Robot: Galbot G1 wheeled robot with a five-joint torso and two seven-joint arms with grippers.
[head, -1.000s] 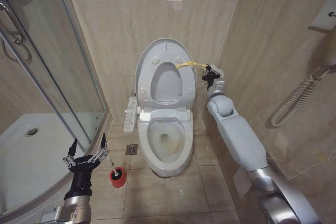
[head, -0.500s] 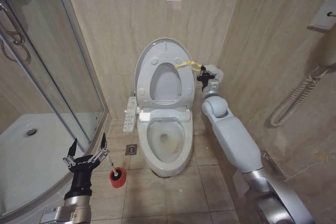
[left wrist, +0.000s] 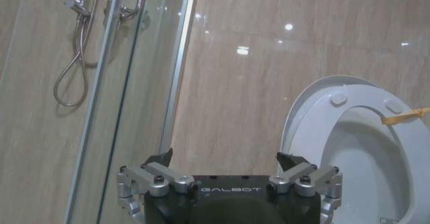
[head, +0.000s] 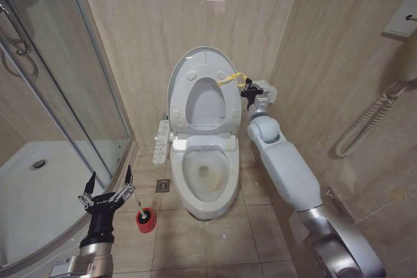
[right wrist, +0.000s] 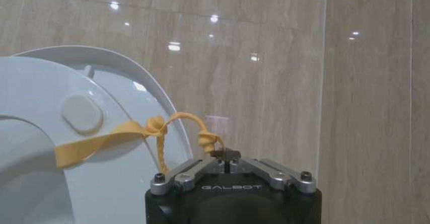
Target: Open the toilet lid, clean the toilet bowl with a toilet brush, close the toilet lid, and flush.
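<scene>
Lid (head: pixel 203 79) upright vs wall; R gripper (right wrist: pixel 228 159) pinching yellow strap (right wrist: pixel 108 141); L gripper (head: pixel 107 187) spread

Beige tile floor (head: pixel 195 239) carries the white toilet bowl (head: pixel 207 180) against the back wall, a red brush holder (head: pixel 146 220) left of it, a square drain (head: pixel 163 185) between them, and the shower tray (head: pixel 39 193) at far left.

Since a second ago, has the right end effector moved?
Yes. The right end effector, shut on the yellow strap, has shifted left toward the raised glossy white toilet lid, away from the side wall.
</scene>
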